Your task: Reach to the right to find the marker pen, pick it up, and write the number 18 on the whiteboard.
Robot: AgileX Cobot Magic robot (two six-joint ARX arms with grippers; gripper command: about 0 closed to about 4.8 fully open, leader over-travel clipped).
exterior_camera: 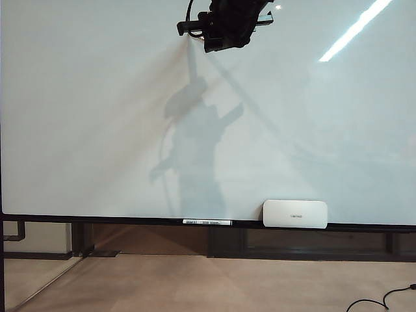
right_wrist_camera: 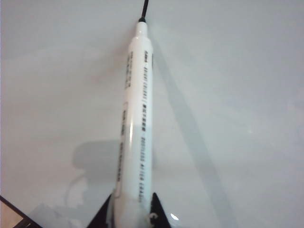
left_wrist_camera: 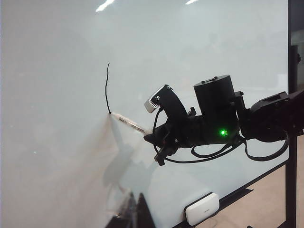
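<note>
Right gripper (left_wrist_camera: 154, 137) up near the top of the large glossy white whiteboard (exterior_camera: 97, 130), at the upper middle of the exterior view, black fingers pinched on the rear end of a slim white marker pen (right_wrist_camera: 135, 118) with black print along its barrel. Pen's black tip pressed to the board at the lower end of a thin, slightly curved black vertical stroke (left_wrist_camera: 107, 88), the only mark of the number 18 visible. Green light glowing on the black wrist housing (left_wrist_camera: 216, 111) behind the gripper. Grey shadow of arm and pen cast on the board below. Small white rounded-rectangle eraser (exterior_camera: 294, 214) resting on the thin black ledge (exterior_camera: 117, 220) at the board's bottom edge, well apart from the pen. Left gripper empty, its fingers fully shut.
</note>
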